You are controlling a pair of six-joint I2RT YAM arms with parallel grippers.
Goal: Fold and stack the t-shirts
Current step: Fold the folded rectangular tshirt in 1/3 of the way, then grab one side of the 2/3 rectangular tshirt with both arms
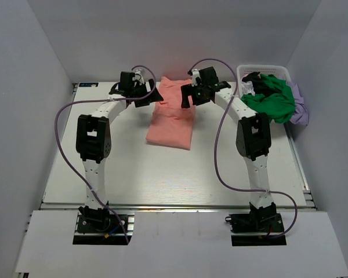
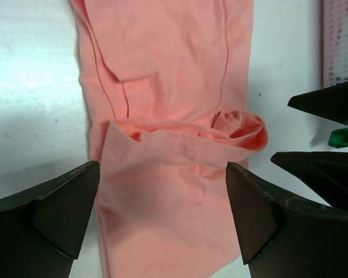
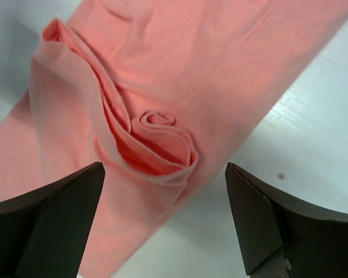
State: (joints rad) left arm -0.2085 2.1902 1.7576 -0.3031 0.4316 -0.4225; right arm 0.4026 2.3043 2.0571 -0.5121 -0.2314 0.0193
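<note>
Both sets of jaws stand wide apart and hold nothing. The left gripper hangs over the far left edge of the salmon-pink t-shirt, and the right gripper hangs over that shirt's far right part, so the two face each other across its top end with only a narrow stretch of cloth between them.

The pink shirt lies flat on the white table, folded into a long narrow panel that runs from the far side back toward the arms. Its near end is a fairly straight edge. The far end is less tidy. From the left wrist camera, an upper layer is doubled over the shirt, and its fold line crosses the cloth from side to side. At the right end of that fold the fabric is bunched into a small rolled curl. The right wrist camera looks down on the same curl, sitting at the shirt's edge with loose pleats running away from it.

To the right of the pink shirt, well apart from it, stands a white lattice basket. A bright green t-shirt spills over its near rim. A lilac t-shirt hangs out beyond the green one, and a dark t-shirt shows at the basket's left side.
</note>
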